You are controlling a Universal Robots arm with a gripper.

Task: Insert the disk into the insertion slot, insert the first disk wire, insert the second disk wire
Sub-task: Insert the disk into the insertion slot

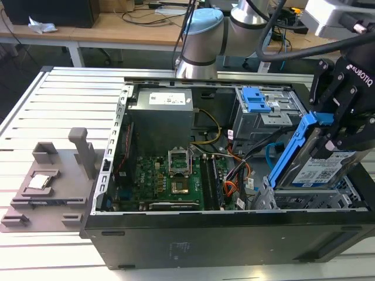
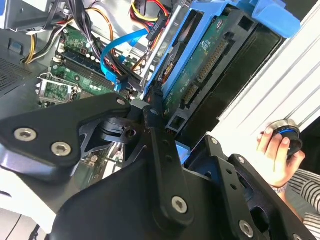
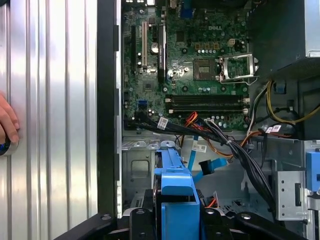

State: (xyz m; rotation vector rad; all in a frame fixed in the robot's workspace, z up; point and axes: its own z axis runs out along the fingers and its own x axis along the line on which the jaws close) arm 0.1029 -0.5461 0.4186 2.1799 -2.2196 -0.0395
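The arm's black jaws are clamped on the silver-grey hard drive with a white label (image 1: 321,170), clipped in its bright blue plastic frame (image 1: 291,153). They hold it tilted just above the silver perforated sheet-metal drive cage (image 1: 304,200), at the exterior view's right end of the open black computer case (image 1: 205,240) on the white slatted worktop (image 1: 58,99). The thin, flat light blue cable (image 3: 192,161) lies loose near the green motherboard (image 3: 200,65), and a person's hand (image 2: 276,155) rests on a round knob (image 2: 287,134).
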